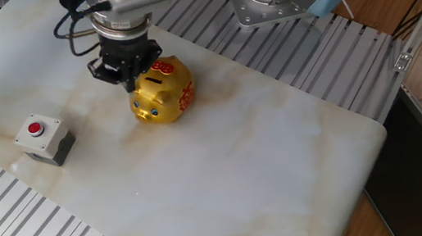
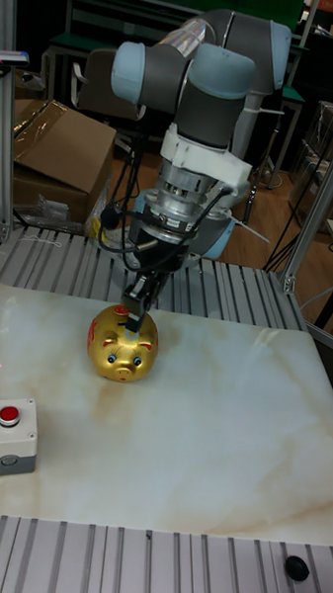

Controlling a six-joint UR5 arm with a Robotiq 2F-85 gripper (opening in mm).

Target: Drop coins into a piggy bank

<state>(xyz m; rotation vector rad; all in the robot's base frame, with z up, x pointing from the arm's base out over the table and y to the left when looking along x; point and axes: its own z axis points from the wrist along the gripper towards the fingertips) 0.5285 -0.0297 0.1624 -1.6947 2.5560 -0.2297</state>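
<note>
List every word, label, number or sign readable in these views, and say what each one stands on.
Only "88" can be read.
Shiny gold pig-shaped bank: red "88" on its back; red patterns on its side, too small and blurred to read as characters.
Grey box with a red button: no lettering visible.
Two-finger gripper and arm: no legible marking.
</note>
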